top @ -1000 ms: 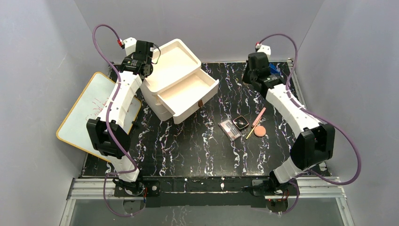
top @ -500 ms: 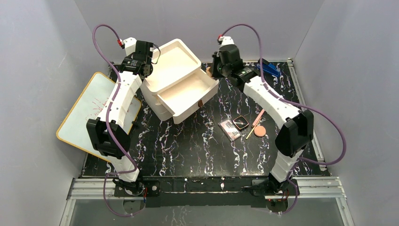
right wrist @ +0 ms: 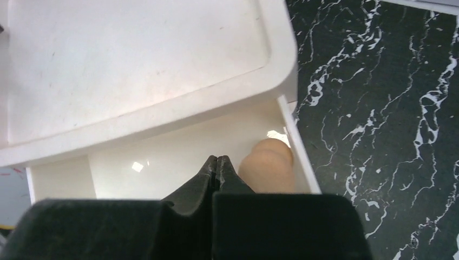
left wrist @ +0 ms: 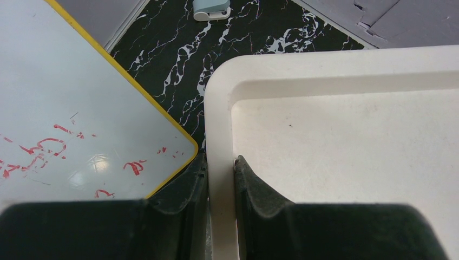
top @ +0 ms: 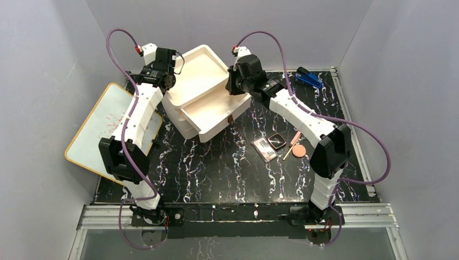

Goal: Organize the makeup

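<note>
A white organizer [top: 199, 76] stands at the back with its drawer [top: 216, 108] pulled open. My left gripper [left wrist: 221, 162] is shut on the organizer's top tray rim [left wrist: 219, 108]. My right gripper [right wrist: 217, 160] is shut and empty over the drawer's back right corner, where the tan egg-shaped sponge [right wrist: 269, 165] lies beside its fingers. The multicolour palette [top: 263, 148], the black compact [top: 277, 141], the pink-and-yellow stick [top: 293, 142] and the salmon-pink puff [top: 299, 150] lie on the black marble table right of centre.
A yellow-edged whiteboard [top: 103, 127] with red marks lies at the left, under my left arm. A blue stapler-like object [top: 309, 77] sits at the back right. Grey walls close in the table on three sides.
My right arm has swung left from the back right of the table to over the open drawer. The blue object came into view behind it. My left arm has not moved.
</note>
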`<state>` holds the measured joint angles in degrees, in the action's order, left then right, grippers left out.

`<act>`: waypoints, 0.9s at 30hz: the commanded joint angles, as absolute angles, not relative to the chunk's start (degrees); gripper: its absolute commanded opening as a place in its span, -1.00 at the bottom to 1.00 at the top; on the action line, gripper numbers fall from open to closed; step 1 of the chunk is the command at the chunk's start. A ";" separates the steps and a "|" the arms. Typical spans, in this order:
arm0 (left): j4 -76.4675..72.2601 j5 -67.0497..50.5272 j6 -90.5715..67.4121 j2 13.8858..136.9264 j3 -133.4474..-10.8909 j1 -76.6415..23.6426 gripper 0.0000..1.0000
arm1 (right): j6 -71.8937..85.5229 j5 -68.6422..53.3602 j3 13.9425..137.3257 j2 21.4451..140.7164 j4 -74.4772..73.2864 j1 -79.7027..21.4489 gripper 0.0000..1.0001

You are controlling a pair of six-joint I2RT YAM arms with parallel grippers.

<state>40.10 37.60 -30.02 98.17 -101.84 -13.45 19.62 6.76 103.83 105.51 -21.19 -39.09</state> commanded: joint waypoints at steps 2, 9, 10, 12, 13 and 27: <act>44.65 32.87 -27.95 98.96 -99.75 -13.64 -1.00 | 19.57 4.99 106.92 105.07 -22.59 -41.14 -0.97; 44.74 32.49 -27.82 98.90 -100.33 -13.71 -1.00 | 18.43 7.46 106.95 102.86 -23.58 -42.12 -0.09; 44.74 32.51 -27.78 98.88 -100.38 -13.70 -1.00 | 18.00 9.07 106.17 101.53 -22.94 -42.18 -0.08; 44.78 32.45 -27.69 98.79 -100.61 -13.75 -1.00 | 16.55 13.01 104.04 98.37 -20.91 -41.95 0.05; 44.75 32.51 -27.61 98.83 -100.71 -13.72 -1.00 | 15.83 15.43 102.53 96.55 -20.24 -41.70 0.16; 44.81 30.61 -25.72 97.66 -99.64 -13.71 -1.00 | 25.51 20.51 76.18 79.54 -32.23 -25.24 0.80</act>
<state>40.01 36.86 -29.17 98.04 -101.84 -13.28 19.33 20.75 86.80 81.97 -25.21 -28.32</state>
